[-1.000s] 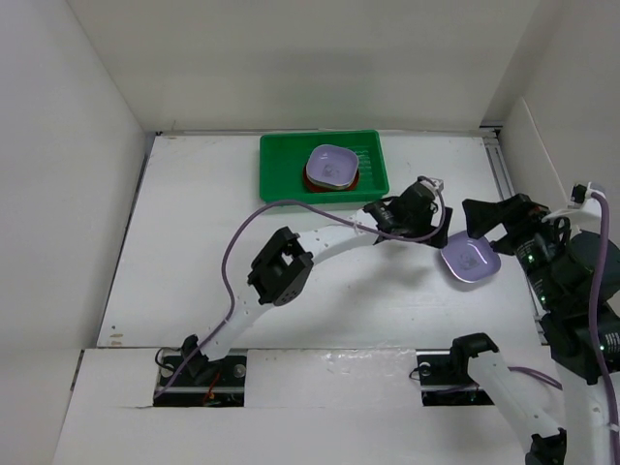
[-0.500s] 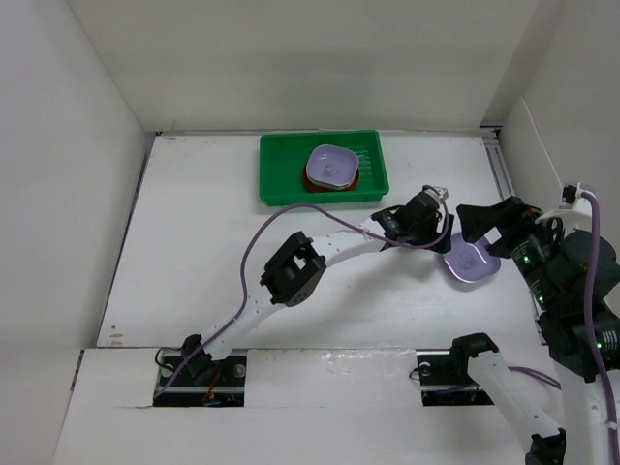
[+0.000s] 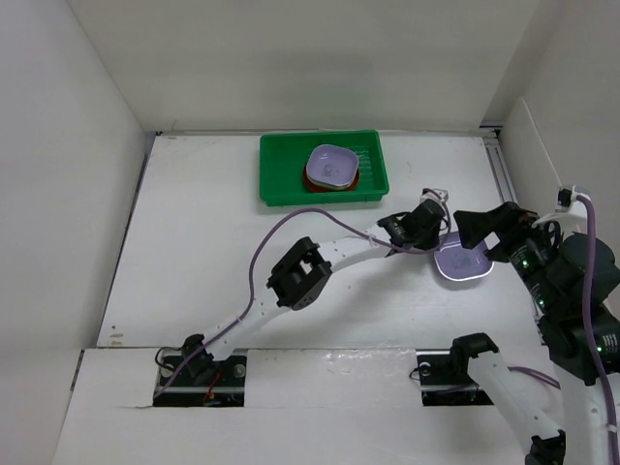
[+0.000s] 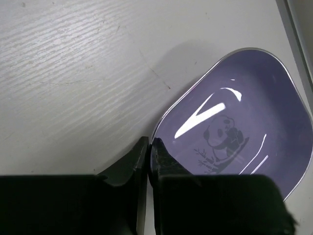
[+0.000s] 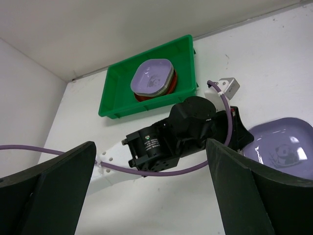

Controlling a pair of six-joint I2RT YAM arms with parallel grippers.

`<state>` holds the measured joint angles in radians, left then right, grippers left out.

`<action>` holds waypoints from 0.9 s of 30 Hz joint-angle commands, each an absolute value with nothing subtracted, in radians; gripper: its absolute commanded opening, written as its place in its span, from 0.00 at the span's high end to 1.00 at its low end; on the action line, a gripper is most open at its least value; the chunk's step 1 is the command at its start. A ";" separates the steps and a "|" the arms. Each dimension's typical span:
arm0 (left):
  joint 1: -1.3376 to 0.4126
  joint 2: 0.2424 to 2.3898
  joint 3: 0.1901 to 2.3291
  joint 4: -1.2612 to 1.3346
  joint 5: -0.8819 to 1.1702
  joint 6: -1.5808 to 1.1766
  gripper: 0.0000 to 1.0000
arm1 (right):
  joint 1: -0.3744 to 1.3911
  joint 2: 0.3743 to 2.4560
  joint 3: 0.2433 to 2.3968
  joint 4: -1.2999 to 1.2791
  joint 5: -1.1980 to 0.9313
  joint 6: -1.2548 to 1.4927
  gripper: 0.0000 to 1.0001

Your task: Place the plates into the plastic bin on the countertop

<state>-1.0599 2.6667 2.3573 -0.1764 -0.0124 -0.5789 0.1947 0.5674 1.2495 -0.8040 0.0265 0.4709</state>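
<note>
Now the left fingers (image 4: pixel 134 164), apart a second ago, pinch the rim of the lavender panda plate (image 4: pixel 234 122), which lies on the worktop (image 3: pixel 194 242) right of and nearer than the green bin (image 3: pixel 281 179). That grip means the plate is probably ready to lift. The right fingers (image 5: pixel 49 191) stand wide apart, empty.

A panda-printed lavender plate (image 4: pixel 234 132) lies on the countertop (image 3: pixel 213 252), right of the green bin (image 3: pixel 281 179) and nearer. In the bin, another lavender plate (image 3: pixel 331 165) tops a red plate (image 5: pixel 145 97).

We see a flat matte white countertop (image 3: pixel 194 242) carrying a bright green rectangular plastic bin (image 3: pixel 281 170) at the far middle and a lavender rounded-square plate (image 3: pixel 463 263) towards the right.
</note>
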 commanded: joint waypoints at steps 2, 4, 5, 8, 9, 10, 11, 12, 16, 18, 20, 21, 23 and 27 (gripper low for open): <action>-1.068 2.645 2.396 -0.209 -0.080 -0.571 1.00 | 0.186 0.560 1.281 -0.799 0.025 0.448 0.00; -1.068 2.564 2.353 -0.245 -0.148 -0.571 1.00 | 0.186 0.560 1.270 -0.787 0.014 0.448 0.00; -1.059 2.536 2.341 -0.245 -0.165 -0.558 1.00 | 0.186 0.560 1.270 -0.787 0.002 0.448 0.00; -1.019 2.418 2.304 -0.277 -0.178 -0.568 1.00 | 0.186 0.560 1.249 -0.762 -0.021 0.457 0.00; -0.984 2.390 2.290 -0.278 -0.166 -0.578 1.00 | 0.186 0.560 1.237 -0.753 -0.021 0.457 0.00; -0.965 2.363 2.290 -0.300 -0.166 -0.589 1.00 | 0.186 0.560 1.236 -0.743 -0.034 0.466 0.00; -0.945 2.309 2.272 -0.326 -0.175 -0.603 1.00 | 0.186 0.560 1.224 -0.742 -0.034 0.466 0.00; -0.899 2.283 2.260 -0.327 -0.175 -0.623 1.00 | 0.186 0.560 1.212 -0.730 -0.034 0.466 0.00; -0.757 2.168 2.181 -0.367 -0.175 -0.713 1.00 | 0.186 0.571 1.190 -0.706 -0.034 0.488 0.00; -0.698 2.120 2.134 -0.377 -0.190 -0.750 1.00 | 0.186 0.581 1.166 -0.678 -0.043 0.488 0.00; -0.620 2.099 2.120 -0.397 -0.250 -0.817 1.00 | 0.186 0.600 1.148 -0.663 -0.052 0.497 0.00; -0.594 2.098 2.105 -0.397 -0.262 -0.840 1.00 | 0.186 0.600 1.129 -0.647 -0.052 0.497 0.00; -0.533 2.086 2.082 -0.397 -0.277 -0.877 1.00 | 0.186 0.620 1.120 -0.635 -0.063 0.506 0.00; -0.480 2.127 2.132 -0.426 -0.343 -0.913 1.00 | 0.186 0.630 1.094 -0.626 -0.072 0.506 0.00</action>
<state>-0.4549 2.1098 2.1181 -0.3763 -0.2897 -0.8463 0.1909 0.6308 1.0977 -0.7010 -0.0528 0.4950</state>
